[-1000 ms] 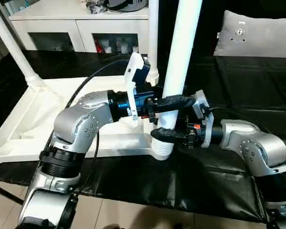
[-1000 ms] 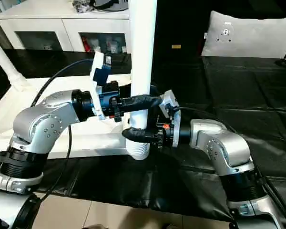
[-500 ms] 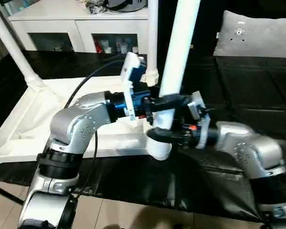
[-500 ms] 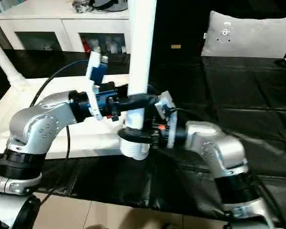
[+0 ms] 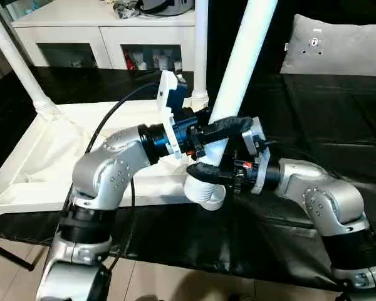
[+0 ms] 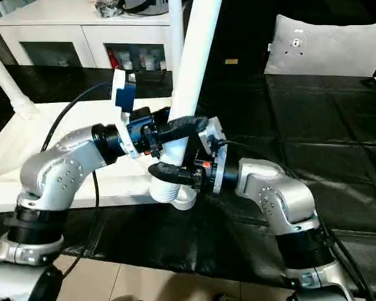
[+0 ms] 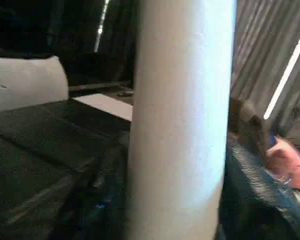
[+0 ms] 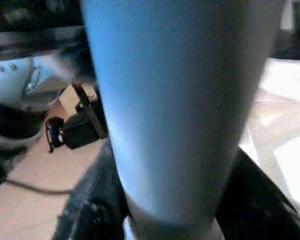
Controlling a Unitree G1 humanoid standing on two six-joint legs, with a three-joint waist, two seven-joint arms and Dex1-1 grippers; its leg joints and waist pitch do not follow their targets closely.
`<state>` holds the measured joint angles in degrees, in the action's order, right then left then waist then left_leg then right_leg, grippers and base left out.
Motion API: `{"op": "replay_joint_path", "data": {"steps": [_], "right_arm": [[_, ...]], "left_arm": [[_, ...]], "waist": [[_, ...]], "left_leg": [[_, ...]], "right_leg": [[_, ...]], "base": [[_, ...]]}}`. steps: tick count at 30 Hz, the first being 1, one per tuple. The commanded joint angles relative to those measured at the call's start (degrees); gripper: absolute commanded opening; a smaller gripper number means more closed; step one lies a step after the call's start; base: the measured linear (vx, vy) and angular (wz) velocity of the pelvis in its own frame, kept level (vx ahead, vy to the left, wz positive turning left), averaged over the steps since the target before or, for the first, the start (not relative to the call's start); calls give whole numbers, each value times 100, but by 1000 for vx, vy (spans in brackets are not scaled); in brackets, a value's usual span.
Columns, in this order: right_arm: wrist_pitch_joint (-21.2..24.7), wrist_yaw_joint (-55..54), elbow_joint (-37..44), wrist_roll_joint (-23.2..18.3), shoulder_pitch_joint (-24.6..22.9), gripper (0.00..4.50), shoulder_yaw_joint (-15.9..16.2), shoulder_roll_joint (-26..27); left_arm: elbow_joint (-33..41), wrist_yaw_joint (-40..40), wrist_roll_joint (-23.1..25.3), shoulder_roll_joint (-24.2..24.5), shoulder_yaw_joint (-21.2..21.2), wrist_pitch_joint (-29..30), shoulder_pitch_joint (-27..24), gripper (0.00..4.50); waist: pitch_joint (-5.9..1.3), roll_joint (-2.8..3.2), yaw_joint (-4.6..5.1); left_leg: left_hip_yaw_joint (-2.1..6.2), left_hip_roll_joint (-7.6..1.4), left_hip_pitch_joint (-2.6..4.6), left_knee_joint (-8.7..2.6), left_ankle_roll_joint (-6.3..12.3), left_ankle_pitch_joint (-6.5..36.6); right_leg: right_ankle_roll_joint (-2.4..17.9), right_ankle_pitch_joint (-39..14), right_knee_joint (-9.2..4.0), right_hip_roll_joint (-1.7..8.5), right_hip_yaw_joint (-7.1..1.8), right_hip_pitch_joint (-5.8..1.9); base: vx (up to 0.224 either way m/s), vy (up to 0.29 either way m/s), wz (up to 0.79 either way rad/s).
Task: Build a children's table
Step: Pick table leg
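Two pincers clamped on one white leg at the near edge of the black-covered counter: right pincer closed round the leg low down, just above its ribbed foot end; left pincer closed round the same leg just above the right one, its black fingers wrapped across the tube. Tilted, that leg, upper part leaning toward the robot's right and running out of the top of the head views, foot end hanging at the near rim of the upturned white tabletop. Close up in both wrist views, the same white tube crossing the whole height. Farther back, lying upside down on the counter, the tabletop with its raised rim, two more white legs standing in its far corners: one upright behind the left pincer, one slanting at the far left corner. Beyond the counter, a white cabinet with glass doors at the back left, and a grey cushion at the back right.
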<state>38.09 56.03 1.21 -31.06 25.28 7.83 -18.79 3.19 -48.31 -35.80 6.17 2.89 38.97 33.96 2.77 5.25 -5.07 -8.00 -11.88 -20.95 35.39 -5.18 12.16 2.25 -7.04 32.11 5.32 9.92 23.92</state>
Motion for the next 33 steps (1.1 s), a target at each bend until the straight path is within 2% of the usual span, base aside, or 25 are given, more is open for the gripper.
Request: {"op": "replay_joint_path", "data": {"steps": [1,4,7,9,12,14,15,17,18,19,23,26,27,28,29,32,33], "right_arm": [[83,-417,-149,212,58,191,48,62],[-144,-463,-132,330,-10,191,20,146],[-286,-587,-134,346,-28,191,-65,232],[-253,-631,-125,316,-22,191,-102,248],[-210,-506,-73,276,-26,191,-54,129],[-238,-379,-83,273,-33,191,-25,65],[-260,-349,-100,264,-36,191,-36,65],[-309,-313,-123,253,-42,191,-57,86],[-345,-299,-140,247,-55,191,-92,133],[-351,-303,-144,242,-58,191,-104,149],[-322,-409,-129,58,-99,191,-239,275],[-292,-502,-117,-70,-114,191,-333,357],[-251,-549,-96,-122,-122,191,-374,389],[-233,-594,-55,-148,-149,191,-400,427],[-235,-611,-37,-152,-159,191,-407,445],[-375,-929,52,-57,-266,191,-477,588],[-321,-1198,127,-93,-322,191,-596,701]], "left_arm": [[422,-418,-342,-162,507,105,35,265],[429,-617,-19,103,755,-188,-147,275],[403,-654,7,190,700,-213,-178,292],[378,-699,37,264,667,-239,-185,312],[338,-827,27,364,561,-229,-205,316],[363,-881,-211,347,443,-101,-228,342],[388,-904,-366,330,395,-59,-246,342],[445,-926,-654,268,304,48,-291,357],[508,-889,-935,156,185,102,-366,363],[523,-864,-1010,114,139,104,-386,382],[450,-518,-1577,-225,-338,249,-421,395],[418,-329,-1778,-383,-543,257,-402,398],[387,-193,-1893,-480,-668,235,-365,412],[354,-38,-1962,-562,-789,164,-330,415],[338,34,-1983,-591,-841,129,-311,415],[235,341,-2014,-667,-1100,33,-231,415],[190,504,-1861,-559,-1192,31,-211,415]], "waist": [[-478,-128,-8],[-471,-128,6],[-467,-133,19],[-468,-115,24],[-462,-120,26],[-464,-118,24],[-469,-139,13],[-473,-133,9],[-477,-141,7],[-471,-140,8],[-465,-159,14],[-455,-174,15],[-458,-178,18],[-454,-167,21],[-453,-147,22],[-460,-169,22],[-457,-187,34]], "left_leg": [[-77,-16,-59,-327,523,357],[-64,-22,-58,-343,540,431],[-71,-18,-53,-341,497,442],[-63,-28,-41,-350,487,460],[-67,-26,-35,-354,490,489],[-71,-24,-39,-348,485,477],[-76,-25,-42,-345,488,470],[-69,-30,-50,-346,501,423],[-71,-33,-57,-341,513,398],[-79,-31,-63,-338,519,410],[-83,-27,-57,-342,540,428],[-88,-29,-50,-344,538,485],[-90,-29,-47,-343,525,488],[-85,-31,-46,-346,509,491],[-86,-28,-44,-348,496,505],[-89,-24,-22,-352,426,564],[-80,-27,-46,-363,409,550]], "right_leg": [[-24,-2419,-444,260,-241,-450],[-76,-2470,-451,257,-239,-448],[-85,-2489,-448,255,-244,-443],[-77,-2487,-449,252,-243,-440],[-109,-2520,-454,253,-250,-441],[-92,-2490,-445,254,-254,-442],[-72,-2476,-433,262,-254,-450],[-36,-2424,-422,265,-258,-451],[-2,-2373,-415,268,-261,-453],[24,-2382,-417,270,-257,-450],[3,-2467,-439,256,-249,-445],[-60,-2609,-463,253,-240,-438],[-70,-2620,-466,254,-241,-439],[-94,-2629,-478,249,-239,-435],[-106,-2640,-484,250,-236,-434],[-155,-2672,-512,241,-230,-427],[-172,-2637,-498,242,-233,-437]], "base": [[0,0,0],[0,0,0],[0,0,0],[0,0,0],[0,0,0],[0,0,0],[0,0,0],[0,0,0],[0,0,0],[0,0,0],[0,0,0],[0,0,0],[0,0,0],[0,0,0],[0,0,0],[0,0,0],[0,0,0]]}}
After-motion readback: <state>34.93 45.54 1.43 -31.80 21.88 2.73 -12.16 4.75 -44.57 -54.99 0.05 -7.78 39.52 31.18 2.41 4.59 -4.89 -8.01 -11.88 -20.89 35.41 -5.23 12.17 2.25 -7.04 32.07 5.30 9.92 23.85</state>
